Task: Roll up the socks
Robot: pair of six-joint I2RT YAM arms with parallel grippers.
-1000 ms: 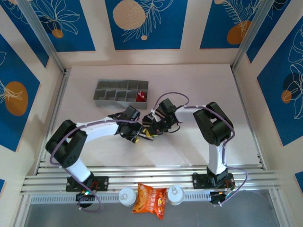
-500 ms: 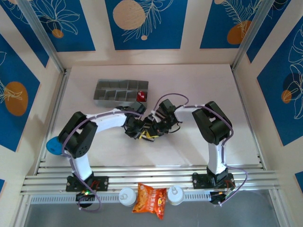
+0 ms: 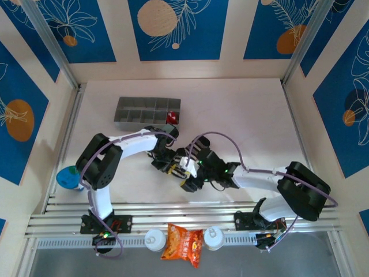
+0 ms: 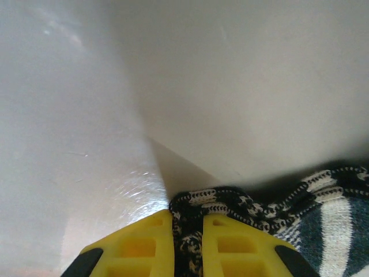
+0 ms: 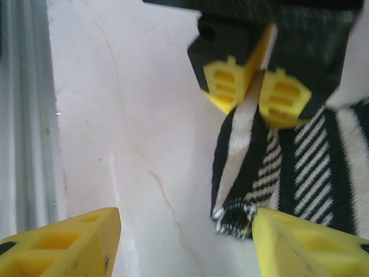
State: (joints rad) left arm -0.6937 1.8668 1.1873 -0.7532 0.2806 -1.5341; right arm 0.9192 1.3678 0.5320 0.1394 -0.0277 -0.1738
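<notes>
Saw pale desk (image 3: 248, 115) boxed in by blue-patterned walls (image 3: 173, 29). Found both arms folded inward over its middle: left arm (image 3: 130, 143) reaching in from the left, right arm (image 3: 262, 176) low along the near side, wrists just beside each other. Noted grey divided tray (image 3: 135, 109) toward the far left, well apart from the near rails. Spotted orange snack packet (image 3: 182, 242) beyond the rails at the near edge, between two white round caps (image 3: 155, 239).

Located black-and-white striped sock (image 5: 311, 167) lying on the desk at centre, under the two wrists. Confirmed left gripper (image 4: 187, 225) squeezed together on that sock's patterned edge, fabric pinched between its yellow fingers (image 4: 144, 245). Caught the same pinch from the right wrist camera, there on a white stripe. Read right gripper (image 5: 184, 231) as spread wide, holding nothing: one finger over bare desk, the other at the sock's near hem, contact unclear. Logged red sock (image 3: 172, 118) as a small bundle in the tray's right-end compartment.
</notes>
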